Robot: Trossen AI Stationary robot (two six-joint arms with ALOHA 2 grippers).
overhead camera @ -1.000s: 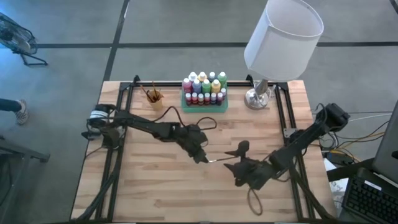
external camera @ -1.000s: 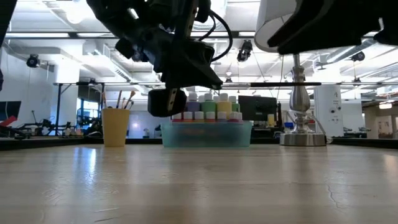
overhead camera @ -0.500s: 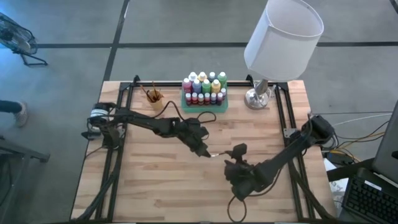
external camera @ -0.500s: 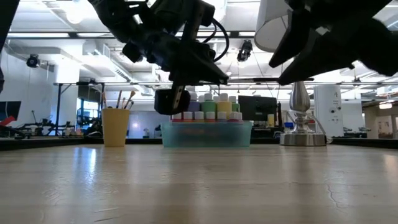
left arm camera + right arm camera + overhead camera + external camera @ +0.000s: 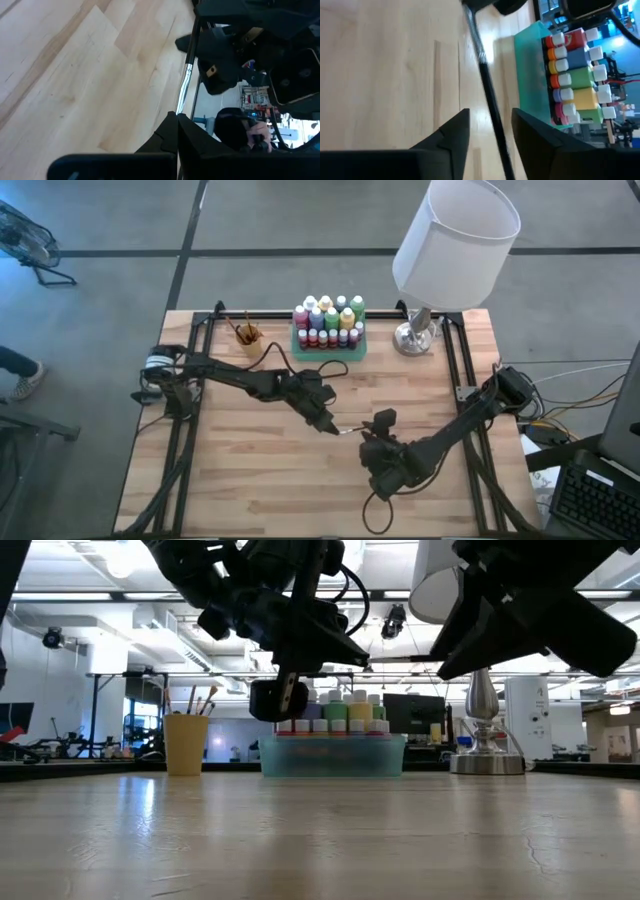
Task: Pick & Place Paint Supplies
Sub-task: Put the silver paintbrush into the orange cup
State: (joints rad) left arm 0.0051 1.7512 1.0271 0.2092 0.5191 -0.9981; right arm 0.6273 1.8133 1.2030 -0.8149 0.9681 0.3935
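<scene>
Here one paintbrush (image 5: 348, 431) sits pinched in the left hand (image 5: 327, 426), between the spread right hand (image 5: 487, 127).

Pale wood, shiny metal, matt black plastic

The table (image 5: 250, 470) is pale, smooth wood planking with visible grain and a soft sheen. The paintbrush (image 5: 487, 95) has a glossy dark handle and a bright metal ferrule. The paint bottles (image 5: 327, 320) look like smooth plastic with pale caps, standing in a translucent green plastic tray (image 5: 332, 755) near the far edge. The lamp (image 5: 455, 240) has a matt white shade on a polished metal base. The left gripper (image 5: 327, 427) and right gripper (image 5: 372, 438) are matt black.
</scene>
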